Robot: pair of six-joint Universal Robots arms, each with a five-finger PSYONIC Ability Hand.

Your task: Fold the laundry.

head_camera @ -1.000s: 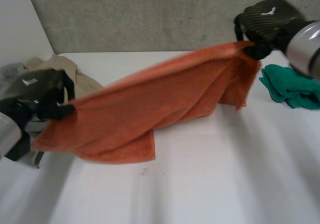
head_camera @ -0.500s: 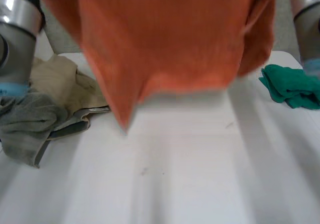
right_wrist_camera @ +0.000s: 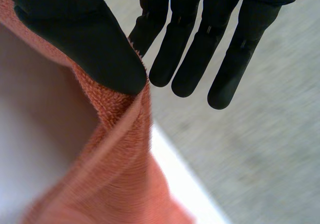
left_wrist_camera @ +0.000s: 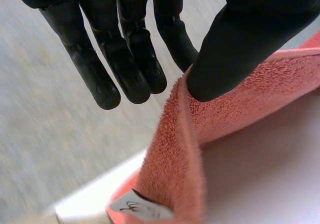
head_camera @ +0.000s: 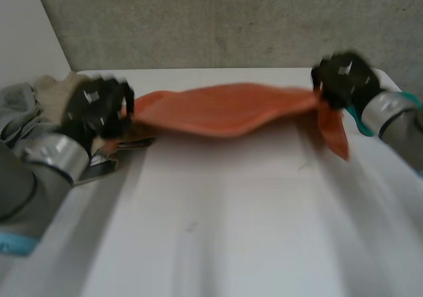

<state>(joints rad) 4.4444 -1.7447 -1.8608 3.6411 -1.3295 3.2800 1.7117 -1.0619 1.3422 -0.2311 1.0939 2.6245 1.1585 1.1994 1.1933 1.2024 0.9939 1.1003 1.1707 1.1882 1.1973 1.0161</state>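
**Orange towel held taut between both hands over far table**

1. The white table (head_camera: 231, 244) runs from the near edge to a grey wall (head_camera: 218, 19) on the far side.
2. The towel (head_camera: 225, 108) is orange. It spans left to right over the far half of the table and sags a little in the middle. A loose flap hangs down at its right end. Contact between its underside and the table cannot be determined.
3. The left arm (head_camera: 26, 178) comes in from the near left. The right arm (head_camera: 400, 118) comes in from the right.
4. The left hand (head_camera: 96, 108) is at the towel's left end. In the left wrist view, the thumb (left_wrist_camera: 250, 34) presses the towel's edge against the nearest of the straight fingers (left_wrist_camera: 125, 59). This hand is grasping the towel in a pinch.
5. The right hand (head_camera: 344, 79) is at the towel's right end. In the right wrist view, its thumb bears down on the towel's edge beside straight fingers. This hand is likewise grasping the towel in a pinch.
6. A pile (head_camera: 39, 95) of beige and grey laundry lies at the far left of the table, partly behind the left hand.
7. A green cloth (head_camera: 355, 120) shows as a sliver just beside the right wrist, on the far right.
8. A white label (left_wrist_camera: 140, 210) sits on the towel's edge, below the left hand's pinch.
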